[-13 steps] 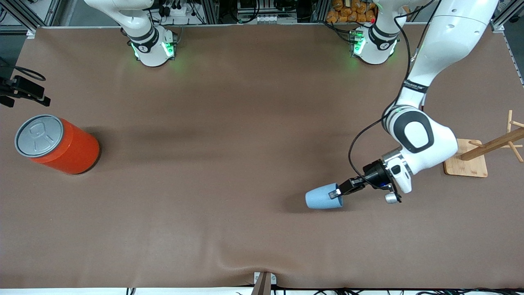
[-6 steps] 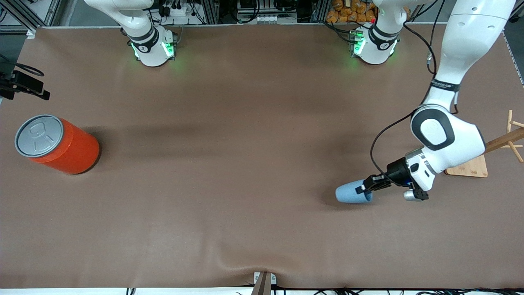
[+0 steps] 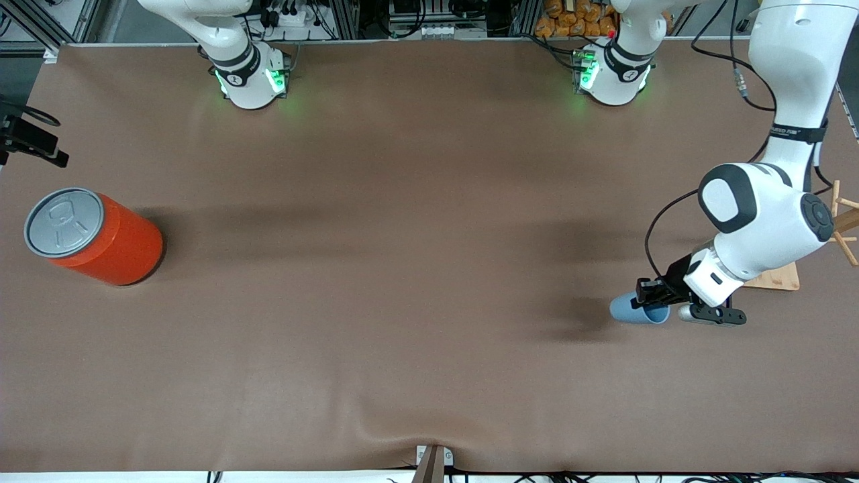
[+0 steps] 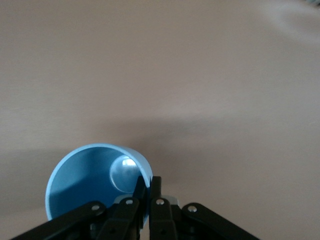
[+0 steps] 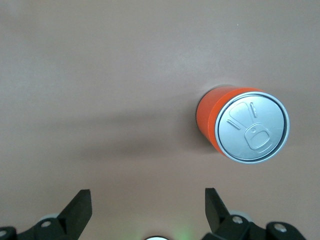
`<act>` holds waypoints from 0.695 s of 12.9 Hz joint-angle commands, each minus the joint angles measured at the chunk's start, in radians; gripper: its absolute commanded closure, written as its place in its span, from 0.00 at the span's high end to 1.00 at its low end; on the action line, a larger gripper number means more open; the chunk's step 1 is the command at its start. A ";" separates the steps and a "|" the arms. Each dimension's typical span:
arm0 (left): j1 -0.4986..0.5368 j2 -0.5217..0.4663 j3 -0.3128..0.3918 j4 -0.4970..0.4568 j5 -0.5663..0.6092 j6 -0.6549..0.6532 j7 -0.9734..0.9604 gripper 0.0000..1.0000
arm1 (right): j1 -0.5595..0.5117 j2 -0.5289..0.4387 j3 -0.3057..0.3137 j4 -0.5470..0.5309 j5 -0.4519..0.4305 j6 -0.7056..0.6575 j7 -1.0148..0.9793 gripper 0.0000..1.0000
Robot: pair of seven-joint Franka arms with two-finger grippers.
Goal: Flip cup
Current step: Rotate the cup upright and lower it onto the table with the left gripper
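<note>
**A:** Cup first, since it sits nearest the front camera: small, light blue, tapered, lifted off the brown table cover and lying roughly on its side in the left gripper. The fingers are pinched tight on the rim wall, one inside the mouth and one outside, as the left wrist view shows.

**B:** How would you expect it to handle?

**A:** By the look of it, thin matte plastic, so light and fairly stiff, though a thin wall could flex under a hard squeeze. Smooth sides may slip; a rim pinch like this one seems the sensible hold, since the mouth is the widest part and gives both fingers a face. It hangs clear of the table, its shadow below it toward the right arm's end.

**B:** And around the gripper?

**A:** Just beside the left wrist, toward that arm's end of the table, stands a wooden rack with pegs on a flat pale base, partly hidden by the arm. Well apart from the left gripper, at the right arm's end of the table, stands an orange can, cylindrical with a grey pull-tab lid.

**B:** The right gripper?

**A:** Right gripper waits high above the table, jaws spread wide and empty, with the can below it in its own wrist view.
</note>
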 commanded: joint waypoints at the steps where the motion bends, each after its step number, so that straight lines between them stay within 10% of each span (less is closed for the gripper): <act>1: 0.052 -0.030 0.004 -0.050 0.166 -0.003 -0.014 0.00 | -0.006 0.002 0.001 0.018 0.012 -0.004 0.014 1.00; 9: 0.066 -0.021 0.004 -0.079 0.340 -0.001 -0.048 0.00 | 0.006 0.010 0.004 0.013 0.012 -0.012 0.011 1.00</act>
